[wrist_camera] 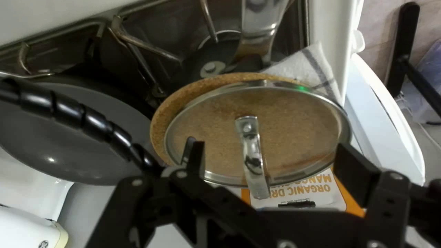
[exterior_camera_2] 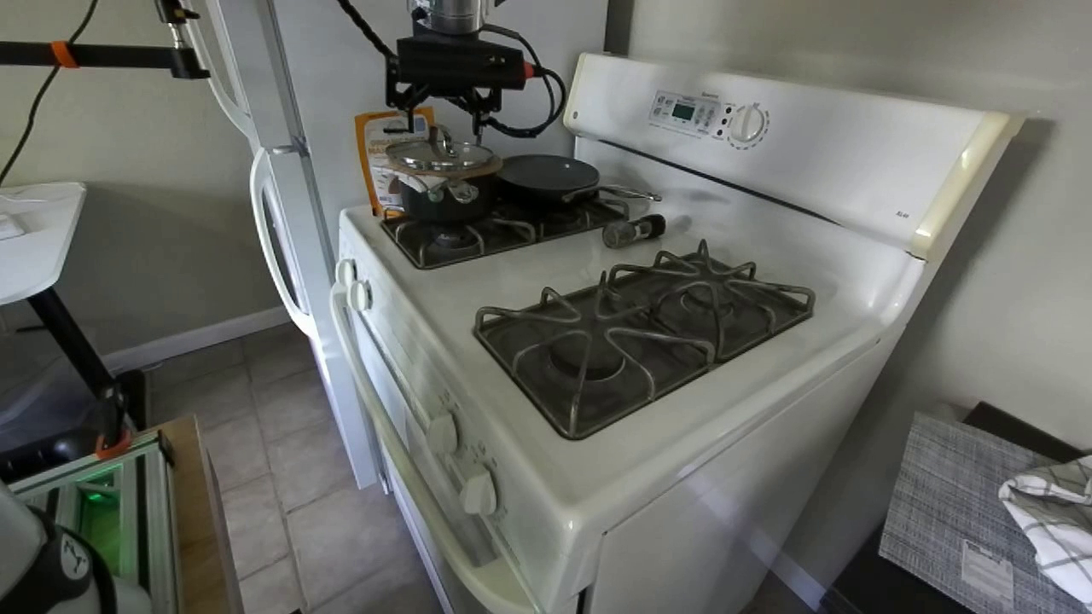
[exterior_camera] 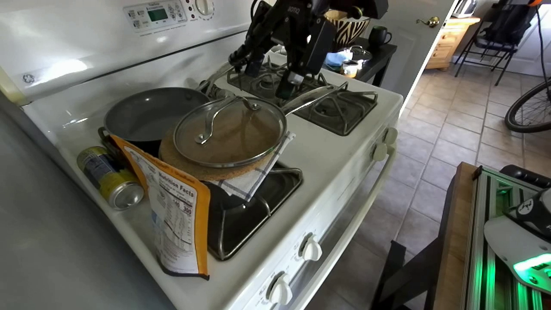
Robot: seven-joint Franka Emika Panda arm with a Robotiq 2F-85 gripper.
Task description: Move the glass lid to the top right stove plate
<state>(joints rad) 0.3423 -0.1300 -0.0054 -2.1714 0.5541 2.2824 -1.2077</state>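
The glass lid (exterior_camera: 232, 142) is round and clear with a shiny metal rim and an arched metal handle (exterior_camera: 210, 118). It lies on a tan cork disc (exterior_camera: 189, 165) on a dark pot (exterior_camera_2: 435, 203) on the left burners. It also shows in an exterior view (exterior_camera_2: 418, 156) and the wrist view (wrist_camera: 296, 120). My gripper (wrist_camera: 270, 151) is open and empty, a finger on each side of the handle in the wrist view. In both exterior views the gripper (exterior_camera: 270, 77) (exterior_camera_2: 444, 128) is above the lid. The right-hand grate's back burner (exterior_camera_2: 706, 297) has nothing on it.
A grey frying pan (exterior_camera: 155, 114) stands behind the pot. An orange and white bag (exterior_camera: 181, 215) and a yellow can (exterior_camera: 109, 178) are beside them. A checked cloth (exterior_camera: 258, 172) hangs from under the disc. A dark shaker (exterior_camera_2: 633, 230) lies between the grates.
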